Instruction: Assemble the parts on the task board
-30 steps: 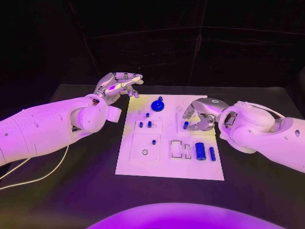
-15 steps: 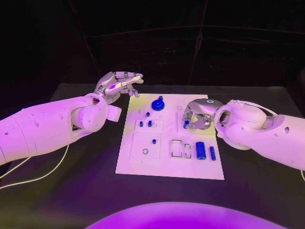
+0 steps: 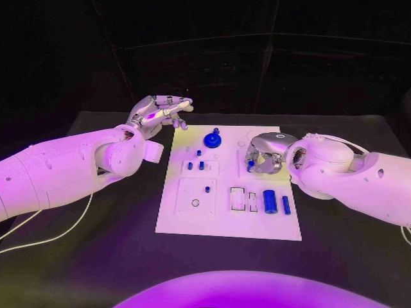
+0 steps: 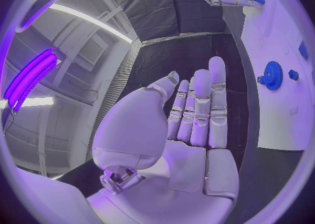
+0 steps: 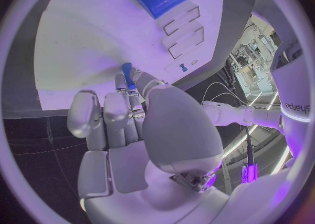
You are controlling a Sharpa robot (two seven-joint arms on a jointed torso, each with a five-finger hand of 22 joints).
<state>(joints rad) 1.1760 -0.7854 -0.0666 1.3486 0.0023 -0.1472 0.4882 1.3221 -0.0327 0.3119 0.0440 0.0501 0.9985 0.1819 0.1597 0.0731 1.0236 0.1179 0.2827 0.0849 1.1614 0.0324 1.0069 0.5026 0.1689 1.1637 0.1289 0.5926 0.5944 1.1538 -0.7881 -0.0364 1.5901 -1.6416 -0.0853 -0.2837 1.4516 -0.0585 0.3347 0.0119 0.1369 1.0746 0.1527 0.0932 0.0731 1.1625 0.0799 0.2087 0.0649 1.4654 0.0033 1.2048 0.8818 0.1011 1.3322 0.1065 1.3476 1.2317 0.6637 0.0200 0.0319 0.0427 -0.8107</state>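
One blue peg (image 3: 251,166) pinched by right hand (image 3: 264,154) (left hand (image 3: 157,114) bare).

Both arms are clad in smooth, rounded white shells that swell into bulbous housings at the wrists. The left hand (image 3: 157,114) and right hand (image 3: 264,154) are silver metal, built of segmented fingers with pale padded palms. A thin white cable (image 3: 39,240) trails beneath the left arm. The torso carries dark "sharpa" lettering (image 5: 296,106).
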